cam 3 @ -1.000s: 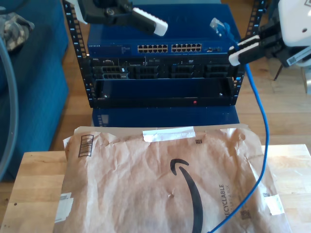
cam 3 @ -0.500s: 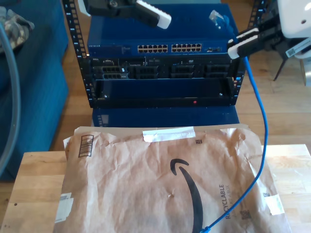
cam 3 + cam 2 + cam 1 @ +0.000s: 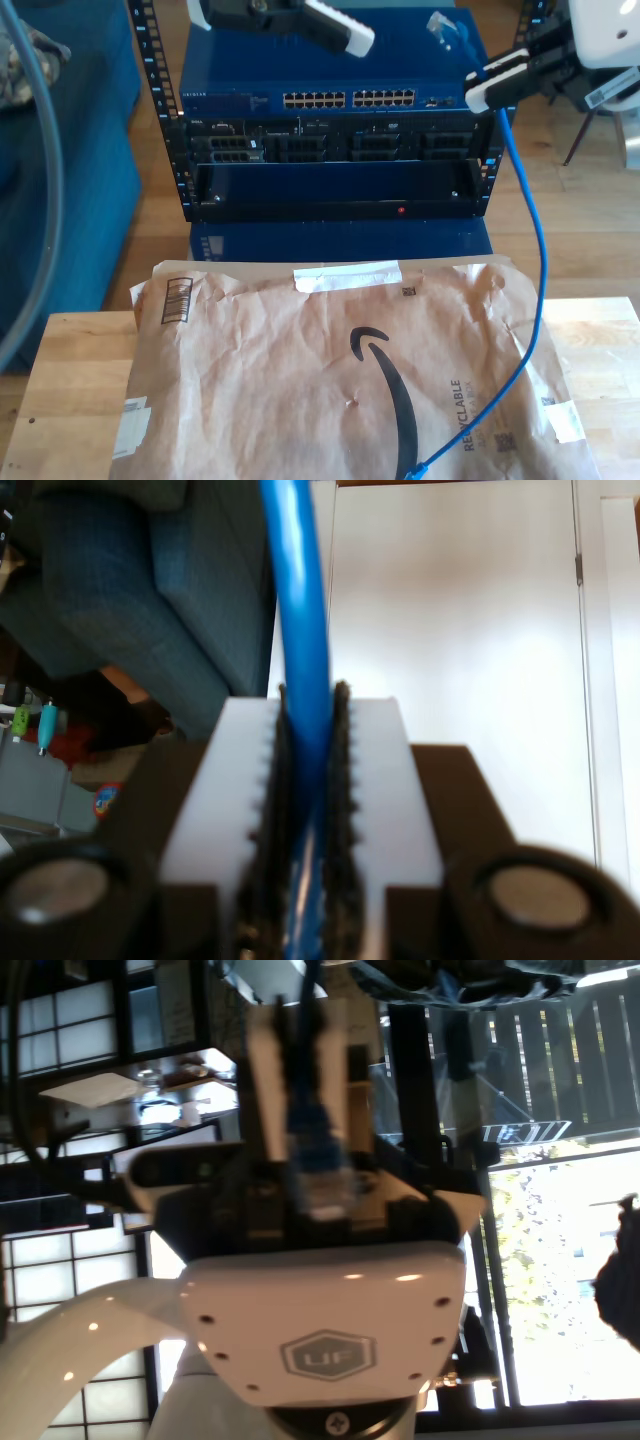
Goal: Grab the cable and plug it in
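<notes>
Blue cable [image 3: 530, 300] — thin, clear-tipped

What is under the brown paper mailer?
The wooden table shows past the mailer on both sides, so the mailer rests on it. Anything else beneath is covered by the paper. The cable trails onto its top.

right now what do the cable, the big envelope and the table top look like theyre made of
The cable: bright-blue smooth plastic jacket, its clear plug likely hard plastic. The envelope: brown kraft paper, matte and creased, with printed lettering and pale tape. The table top: pale wood, visible grain, seemingly unfinished.
</notes>
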Motion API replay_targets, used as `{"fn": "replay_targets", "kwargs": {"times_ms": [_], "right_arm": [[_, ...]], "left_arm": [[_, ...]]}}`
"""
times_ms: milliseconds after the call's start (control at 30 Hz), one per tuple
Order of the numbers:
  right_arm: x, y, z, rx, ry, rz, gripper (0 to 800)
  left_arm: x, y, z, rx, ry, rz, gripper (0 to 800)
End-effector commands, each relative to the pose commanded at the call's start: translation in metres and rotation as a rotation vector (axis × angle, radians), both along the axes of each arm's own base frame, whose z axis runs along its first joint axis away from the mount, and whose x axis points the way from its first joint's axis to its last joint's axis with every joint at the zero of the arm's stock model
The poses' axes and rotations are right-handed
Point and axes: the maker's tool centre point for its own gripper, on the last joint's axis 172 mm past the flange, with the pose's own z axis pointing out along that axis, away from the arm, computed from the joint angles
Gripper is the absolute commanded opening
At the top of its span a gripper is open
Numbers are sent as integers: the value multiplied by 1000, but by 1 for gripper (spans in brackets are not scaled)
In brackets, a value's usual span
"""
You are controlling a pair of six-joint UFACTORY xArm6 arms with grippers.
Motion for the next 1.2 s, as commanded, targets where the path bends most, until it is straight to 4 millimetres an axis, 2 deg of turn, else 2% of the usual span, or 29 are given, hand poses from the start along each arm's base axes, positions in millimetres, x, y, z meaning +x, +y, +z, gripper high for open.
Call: {"fn": "replay_targets", "kwargs": {"times_ms": [333, 633, 1200], "right_arm": [[23, 8, -2, 3, 23, 26, 19], [29, 23, 9, 4, 18, 58, 20], [40, 34, 10, 5, 34, 84, 21]], "left_arm": [[11, -3, -10, 1, 23, 2, 799], [14, -2, -13, 1, 31, 5, 799], [21, -2, -15, -3, 29, 17, 786]]}}
